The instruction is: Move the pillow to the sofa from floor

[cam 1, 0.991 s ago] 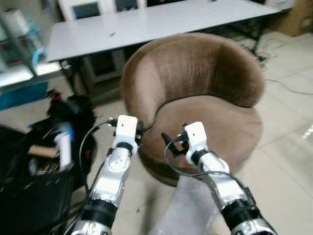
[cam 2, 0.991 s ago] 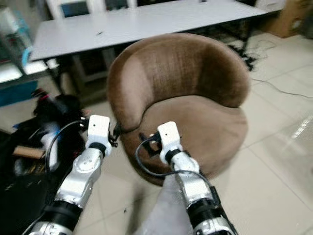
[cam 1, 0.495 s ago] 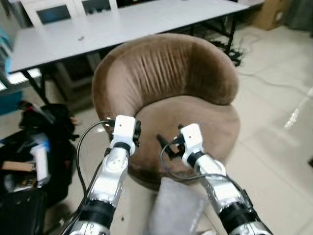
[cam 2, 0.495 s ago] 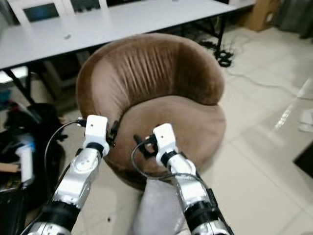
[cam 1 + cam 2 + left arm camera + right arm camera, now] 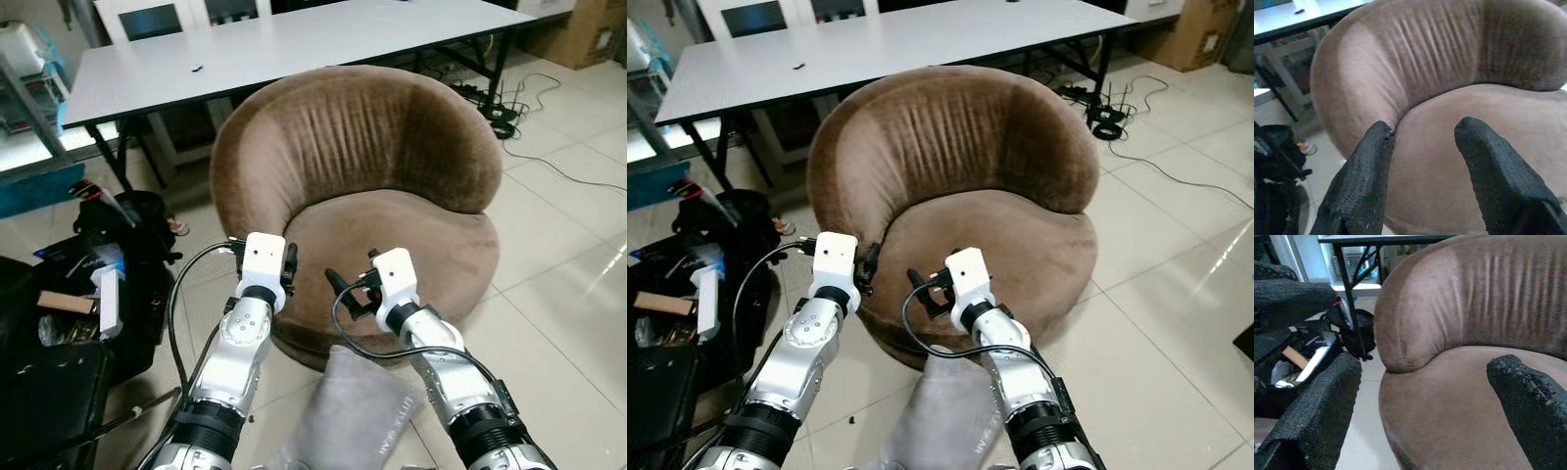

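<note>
A round brown sofa chair point(image 5: 392, 225) stands right in front of me on the tiled floor. The grey pillow point(image 5: 348, 416) lies low between my two forearms, just before the sofa's base, and neither gripper touches it. My left gripper point(image 5: 286, 266) is raised at the sofa's front left edge. In the left wrist view the left gripper point(image 5: 1425, 126) is open and frames the seat. My right gripper point(image 5: 345, 287) hovers beside it over the seat's front rim. The right wrist view has the right gripper point(image 5: 1427, 364) open, with nothing between the fingers.
A long white table point(image 5: 294, 44) stands behind the sofa. Black bags point(image 5: 69, 333) with clutter crowd the floor at my left. Cables point(image 5: 509, 113) trail across the tiles at the back right. Open tiled floor point(image 5: 568, 294) lies to the right of the sofa.
The head camera has swung, so the whole scene shifted. More of the grey pillow shows between my arms. Both arms keep the same raised pose.
</note>
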